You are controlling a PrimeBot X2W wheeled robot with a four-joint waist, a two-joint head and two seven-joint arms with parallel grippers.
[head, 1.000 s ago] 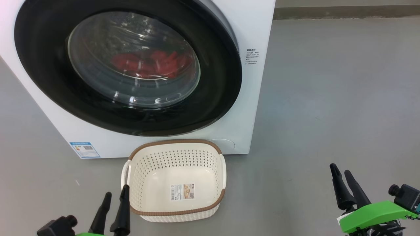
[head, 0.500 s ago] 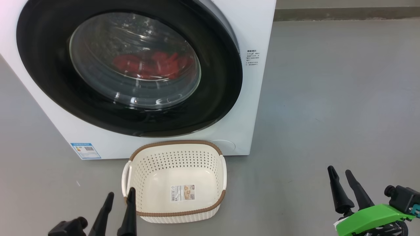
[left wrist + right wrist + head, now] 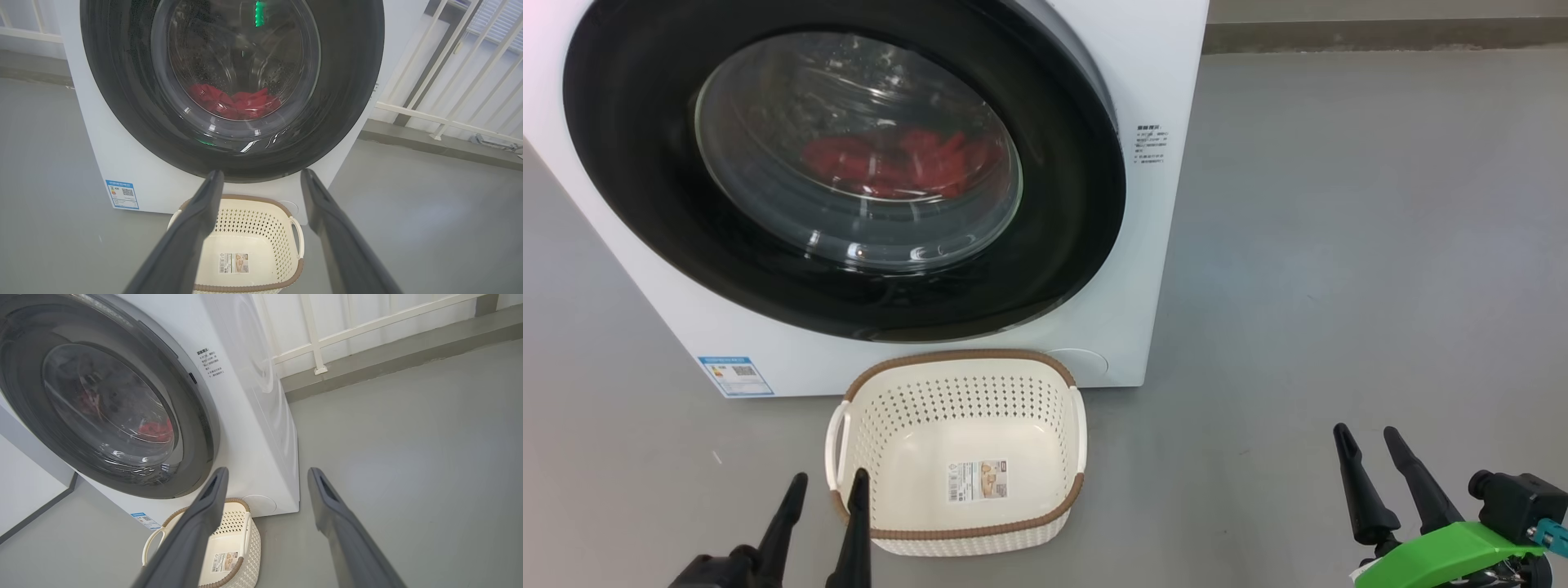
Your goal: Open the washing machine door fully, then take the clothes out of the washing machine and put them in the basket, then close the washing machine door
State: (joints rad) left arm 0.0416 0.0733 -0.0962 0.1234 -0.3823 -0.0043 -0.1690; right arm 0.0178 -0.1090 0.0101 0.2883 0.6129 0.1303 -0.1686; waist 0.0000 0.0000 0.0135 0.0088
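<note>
Clothes (image 3: 894,167) of bright red lie low inside the drum of the washing machine (image 3: 1152,269). They are seen through the glass of the washing machine door (image 3: 845,212), which looks closed flat against the white front, so the first step is not yet done.

The basket (image 3: 960,357) stands on the grey floor (image 3: 1339,245) just in front of the machine, under the lower edge of the door. It is open side up and holds only a paper label. I think it is put there so that each garment has a short way to go from the mouth down into it.

The left gripper (image 3: 829,476) hangs near the near-left corner of the basket, its fingers apart and holding nothing. The right gripper (image 3: 1365,431) is well to the right above bare floor, also spread and empty. Probably this side is kept free because the right edge of the door seems the place to pull.
</note>
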